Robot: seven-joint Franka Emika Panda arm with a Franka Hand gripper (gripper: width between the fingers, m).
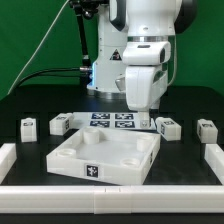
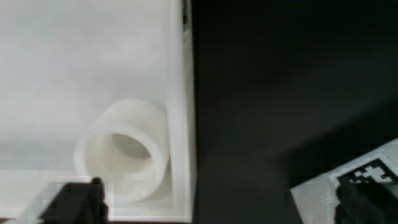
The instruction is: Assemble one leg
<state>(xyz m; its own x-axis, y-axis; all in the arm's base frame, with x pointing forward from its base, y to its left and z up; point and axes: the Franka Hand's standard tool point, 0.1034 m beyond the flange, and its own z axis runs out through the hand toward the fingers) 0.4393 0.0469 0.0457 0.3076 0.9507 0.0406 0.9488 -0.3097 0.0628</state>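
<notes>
**No leg fitted yet: arm poised over the tabletop corner**

Exterior view: the white tabletop (image 1: 70, 152) sits mid-worktop (image 1: 25, 105) with every corner hole bare. All four legs lie loose in a row behind it. A leg (image 1: 28, 126) and another leg (image 1: 60, 123) are at about ten o'clock from the tabletop, while a third leg (image 1: 167, 127) and a fourth leg (image 1: 207, 130) are at about two o'clock. The marker board (image 1: 112, 121) lies between the two pairs. The end effector (image 1: 145, 115) hangs low over the tabletop's one o'clock corner, just beside the third leg. It is open, and I see nothing in it.

Wrist view: the camera looks straight down on the tabletop's edge and one empty corner hole (image 2: 125, 152), with black worktop beside it. One dark finger (image 2: 71, 203) shows near the hole. A tagged white piece (image 2: 365, 178) is cut off by the frame, so it could be a leg or the marker board.

To my eye the job is at its start: no leg is picked up and none is seated.
</notes>
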